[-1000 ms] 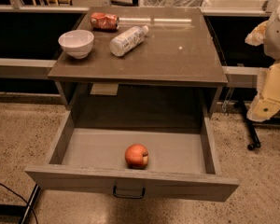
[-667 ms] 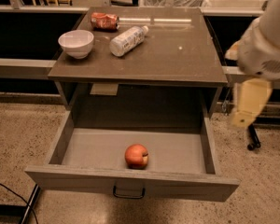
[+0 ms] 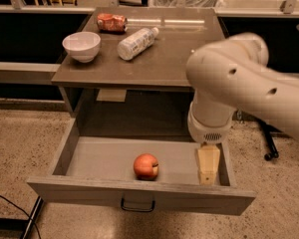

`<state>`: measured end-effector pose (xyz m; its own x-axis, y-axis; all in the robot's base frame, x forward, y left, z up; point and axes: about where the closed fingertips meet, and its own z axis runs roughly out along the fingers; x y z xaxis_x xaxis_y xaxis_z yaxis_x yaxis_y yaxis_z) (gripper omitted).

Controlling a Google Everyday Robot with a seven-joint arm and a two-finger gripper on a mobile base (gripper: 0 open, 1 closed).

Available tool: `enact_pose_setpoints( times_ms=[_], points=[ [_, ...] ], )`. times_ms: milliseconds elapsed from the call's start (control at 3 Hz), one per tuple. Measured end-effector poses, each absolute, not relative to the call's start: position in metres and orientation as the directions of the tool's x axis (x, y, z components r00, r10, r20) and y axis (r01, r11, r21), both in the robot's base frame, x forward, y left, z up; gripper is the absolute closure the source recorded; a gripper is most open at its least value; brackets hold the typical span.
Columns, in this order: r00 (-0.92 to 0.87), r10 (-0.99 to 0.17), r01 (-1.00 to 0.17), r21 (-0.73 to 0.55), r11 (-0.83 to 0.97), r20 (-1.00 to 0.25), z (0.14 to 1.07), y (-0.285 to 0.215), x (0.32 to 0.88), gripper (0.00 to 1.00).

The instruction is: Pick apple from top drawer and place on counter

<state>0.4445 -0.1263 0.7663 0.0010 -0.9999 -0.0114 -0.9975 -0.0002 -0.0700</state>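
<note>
Gripper: the tan gripper hangs at the end of the arm, pointing straight down into the right end of the top drawer, close to the right wall and the front board. Whether it is open or closed I cannot tell; nothing is seen in its hold.
Arm: the thick cream arm comes in from the right edge and bends downward in front of the counter's right front corner, covering part of it.
Apple: the red-orange apple lies on the drawer bottom, near the front board and about midway along it, left of the gripper and apart from it.
Top drawer: the grey top drawer is pulled out wide under the counter; a small dark handle sits in the middle of its front.
Counter: the brown-grey counter stands above and behind the drawer, with a slight shine near its far edge.
On the counter: a white bowl stands at the left; a clear bottle lies on its side just right of the bowl; a crushed red-orange can lies behind them at the far edge.
Floor: speckled beige, with a dark cable across the lower left corner.
</note>
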Motion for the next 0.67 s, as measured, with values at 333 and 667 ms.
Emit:
enact_pose_setpoints(
  times_ms=[333,667],
  points=[
    [0.006,-1.0,-1.0,-0.02,-0.006,-0.001,0.744,-0.13,0.436,0.0],
    [0.111,-0.994,-0.992,-0.055,-0.11,-0.012,0.748,-0.117,0.451,0.0]
  ],
)
